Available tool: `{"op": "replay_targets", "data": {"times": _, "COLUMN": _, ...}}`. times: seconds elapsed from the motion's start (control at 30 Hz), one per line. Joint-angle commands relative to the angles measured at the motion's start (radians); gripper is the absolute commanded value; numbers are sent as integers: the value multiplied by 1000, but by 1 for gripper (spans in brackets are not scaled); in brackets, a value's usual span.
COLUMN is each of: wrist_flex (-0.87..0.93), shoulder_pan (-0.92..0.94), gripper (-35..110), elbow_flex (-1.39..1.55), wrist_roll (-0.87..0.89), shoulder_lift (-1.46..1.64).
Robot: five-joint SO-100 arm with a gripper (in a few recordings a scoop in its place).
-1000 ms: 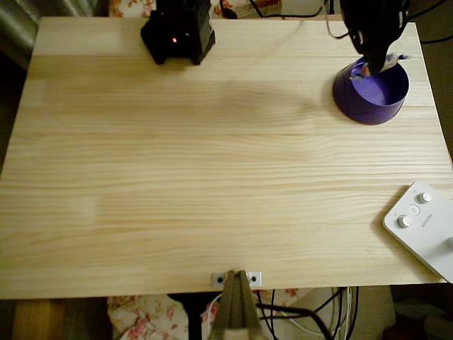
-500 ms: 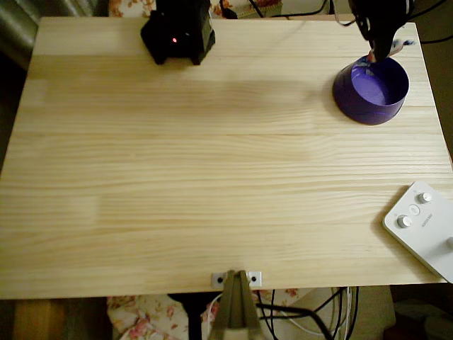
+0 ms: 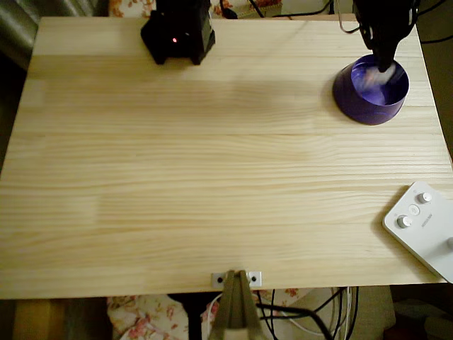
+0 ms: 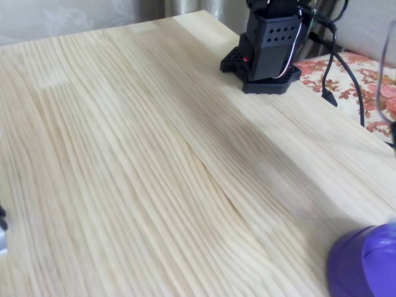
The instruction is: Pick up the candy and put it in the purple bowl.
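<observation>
Purple bowl (image 3: 371, 91) at desk's (image 3: 212, 177) far right corner; tool (image 3: 386, 64) over its rim, jaw state unreadable. Pale blur inside, likely candy (image 3: 374, 76). Confirm release, then lift straight up, clear of rim.

The table (image 3: 212, 177) is pale wood with visible grain, matt and smooth, made of joined planks. The purple bowl (image 3: 368, 95) looks like plastic, glossy inside. The arm's base (image 4: 269, 46) is matt black plastic with small perforations. The white box (image 3: 425, 230) looks like smooth matt plastic with 3 rounded knobs showing.
</observation>
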Motion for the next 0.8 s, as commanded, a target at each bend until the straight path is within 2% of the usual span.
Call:
{"op": "replay_targets", "data": {"times": 0.0, "wrist_flex": 8, "shoulder_pan": -8, "gripper": 15, "elbow_flex": -87, "wrist_roll": -21, "shoulder_lift": 43}}
{"op": "replay_targets", "data": {"times": 0.13, "wrist_flex": 6, "shoulder_pan": 2, "gripper": 15, "elbow_flex": -84, "wrist_roll": -28, "shoulder_lift": 49}}
{"op": "replay_targets", "data": {"times": 0.23, "wrist_flex": 18, "shoulder_pan": 25, "gripper": 0, "elbow_flex": -72, "wrist_roll": -38, "shoulder_lift": 80}}
{"op": "replay_targets", "data": {"times": 0.37, "wrist_flex": 58, "shoulder_pan": 86, "gripper": 0, "elbow_flex": -20, "wrist_roll": -100, "shoulder_lift": 170}}
{"op": "replay_targets", "data": {"times": 0.77, "wrist_flex": 178, "shoulder_pan": 477, "gripper": -1, "elbow_flex": 290, "wrist_roll": -132, "shoulder_lift": 586}}
